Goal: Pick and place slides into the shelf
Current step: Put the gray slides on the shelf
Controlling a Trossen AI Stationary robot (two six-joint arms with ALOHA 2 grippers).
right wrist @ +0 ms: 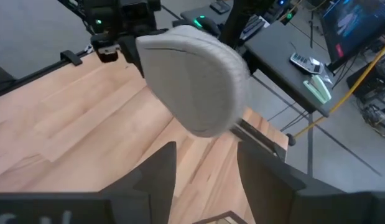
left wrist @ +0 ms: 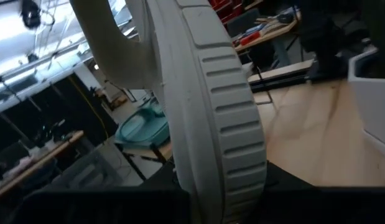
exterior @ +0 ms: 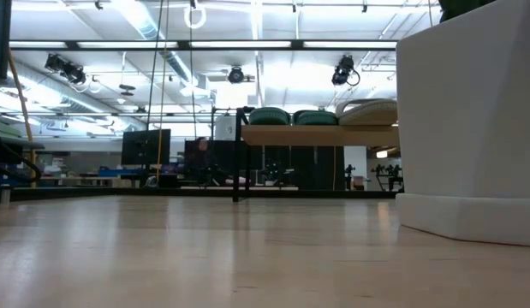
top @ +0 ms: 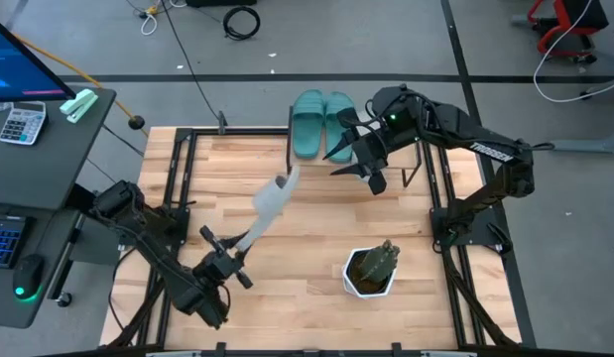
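My left gripper [top: 231, 256] is over the table's near left part, shut on a light grey slide [top: 271, 201] that reaches toward the shelf. The left wrist view shows its ribbed sole edge [left wrist: 226, 118]. My right gripper [top: 344, 159] hangs open over the shelf [exterior: 320, 134] at the far edge. The grey slide's toe [right wrist: 192, 81] is ahead of its fingers [right wrist: 162, 169] and apart from them. Two teal-green slides [top: 321, 121] rest sole-down on the shelf top. In the low view the held grey slide [exterior: 367, 111] shows beside them. My left gripper holds the grey slide by its heel end [top: 245, 238]; the fingers lie across that end, and the gripper body hides the exact place of contact. The slide is lifted clear of the table and slants away from the gripper toward the far right.
A white pot with a green plant [top: 369, 270] stands on the table's near right part, and it fills the right of the low view [exterior: 470, 120]. A desk with a keyboard and calculator [top: 21, 124] stands beyond the table's left edge. Bare wood lies between pot and shelf.
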